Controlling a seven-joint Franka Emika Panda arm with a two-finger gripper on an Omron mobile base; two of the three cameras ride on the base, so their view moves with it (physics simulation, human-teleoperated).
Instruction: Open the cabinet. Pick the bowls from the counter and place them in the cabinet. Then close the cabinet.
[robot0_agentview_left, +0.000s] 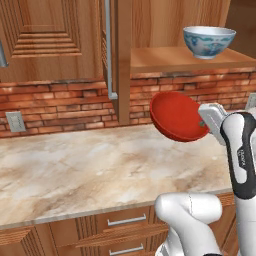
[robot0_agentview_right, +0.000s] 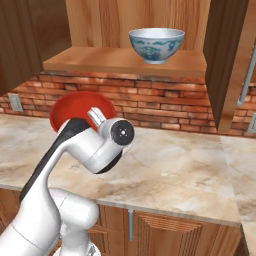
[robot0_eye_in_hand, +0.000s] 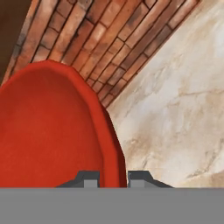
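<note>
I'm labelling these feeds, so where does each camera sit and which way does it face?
Left base view: behind-left, facing the counter and open cabinet; white arm at right.
Right base view: behind-right, same scene; arm at lower left.
Hand view: on the hand, along its fingertips.
Shared: red bowl gripped by the rim; both base views show the white-blue bowl shelved.

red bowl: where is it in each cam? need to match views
Left base view: red bowl right of centre, held tilted above the counter, pinched by the hand.
Right base view: left of centre, partly behind the arm, below the cabinet shelf.
Hand view: fills the left half, its rim between the fingertips.
Shared landmark: the brick wall behind the bowl, seen in all three.
</note>
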